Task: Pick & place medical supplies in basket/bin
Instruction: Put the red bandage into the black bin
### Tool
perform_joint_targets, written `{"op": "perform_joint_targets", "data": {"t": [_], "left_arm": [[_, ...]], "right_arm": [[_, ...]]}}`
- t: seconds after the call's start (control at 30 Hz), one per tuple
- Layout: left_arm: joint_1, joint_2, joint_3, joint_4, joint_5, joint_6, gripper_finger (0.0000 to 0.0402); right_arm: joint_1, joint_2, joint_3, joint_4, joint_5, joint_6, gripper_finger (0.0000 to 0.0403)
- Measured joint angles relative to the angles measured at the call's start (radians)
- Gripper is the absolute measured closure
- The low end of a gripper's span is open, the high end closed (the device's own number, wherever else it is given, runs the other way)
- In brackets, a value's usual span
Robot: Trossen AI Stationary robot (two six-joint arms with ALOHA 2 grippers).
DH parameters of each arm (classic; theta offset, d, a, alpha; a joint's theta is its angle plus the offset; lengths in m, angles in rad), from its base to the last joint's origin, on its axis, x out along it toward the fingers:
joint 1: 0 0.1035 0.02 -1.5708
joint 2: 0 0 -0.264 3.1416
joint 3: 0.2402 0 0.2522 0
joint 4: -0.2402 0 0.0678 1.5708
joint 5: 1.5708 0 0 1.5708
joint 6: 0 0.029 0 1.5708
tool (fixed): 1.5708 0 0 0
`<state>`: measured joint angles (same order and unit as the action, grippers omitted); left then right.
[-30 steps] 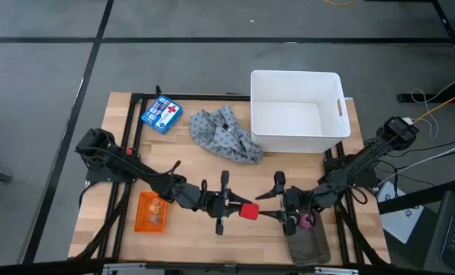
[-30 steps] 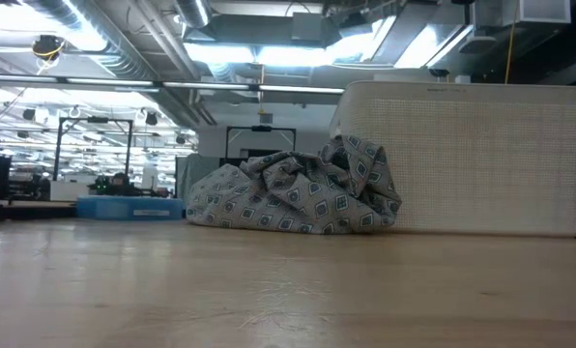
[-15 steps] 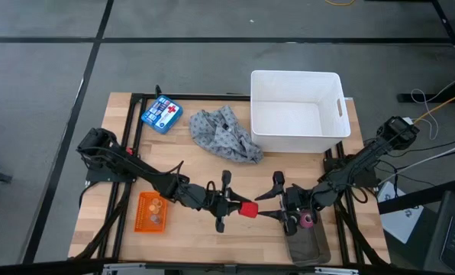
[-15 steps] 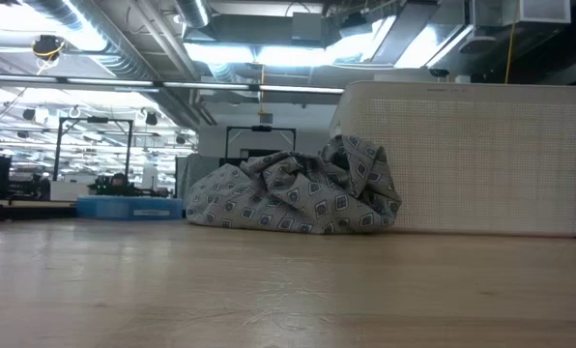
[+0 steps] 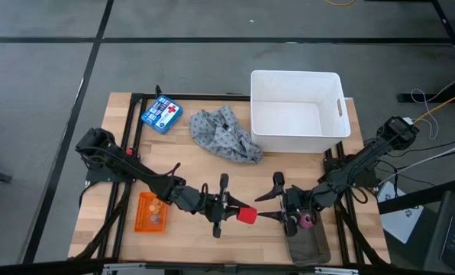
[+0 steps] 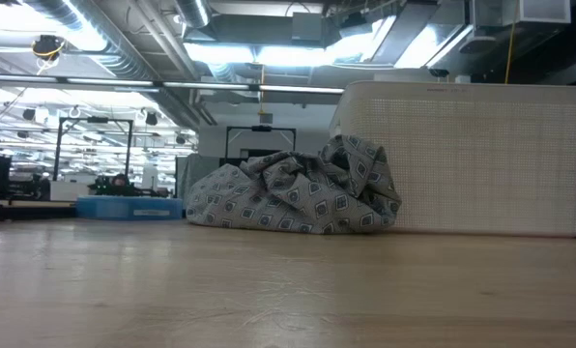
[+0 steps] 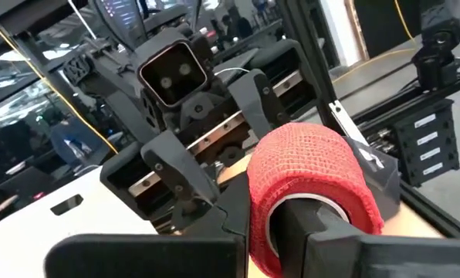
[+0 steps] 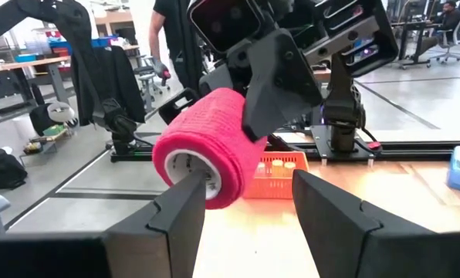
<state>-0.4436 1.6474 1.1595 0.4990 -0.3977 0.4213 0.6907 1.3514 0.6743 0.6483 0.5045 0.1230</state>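
The red tape roll (image 5: 246, 215) is in my left gripper (image 5: 237, 211), near the middle of the table's near side. My right gripper (image 5: 262, 206) is open and faces it from the right. In the right wrist view the roll (image 8: 207, 147) hangs just above one of that gripper's fingertips (image 8: 185, 197). The pink roll (image 5: 308, 220) lies beside my right arm's wrist. The grey patterned cloth (image 5: 225, 136) lies bunched on the table against the white bin (image 5: 336, 130). The orange basket (image 5: 141, 214) holds a yellowish piece and a small dark thing. My left gripper holds the red roll with one finger inside its hollow core (image 7: 307, 220) and the other finger (image 8: 280, 77) on its outer wrap (image 7: 315, 162). The fingers come level from the table's left. The roll is lifted clear, its open end toward my right gripper. My right gripper: I cannot tell whether its fingertip touches the roll's open end (image 8: 193, 166).
A blue box with a red cross (image 5: 161, 114) lies at the far left of the table. A dark grey pouch (image 5: 308, 246) sits at the near edge under my right arm. A person (image 8: 168, 38) stands in the room beyond the table.
My left gripper, with the red roll in it, has drifted a little toward the table's near edge. My right gripper has stayed open in place.
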Motion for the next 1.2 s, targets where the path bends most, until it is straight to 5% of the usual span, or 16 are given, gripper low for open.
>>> {"op": "perform_joint_targets", "data": {"t": [0.87,1.2], "left_arm": [[0.052,0.011,0.002,0.022,0.128,-0.07,0.0377],[0.052,0.011,0.002,0.02,0.149,-0.071,0.0377]], "right_arm": [[-0.014,0.0,-0.002,-0.002,0.0,0.008,0.021],[-0.014,0.0,-0.002,-0.002,-0.008,0.009,0.0284]]}}
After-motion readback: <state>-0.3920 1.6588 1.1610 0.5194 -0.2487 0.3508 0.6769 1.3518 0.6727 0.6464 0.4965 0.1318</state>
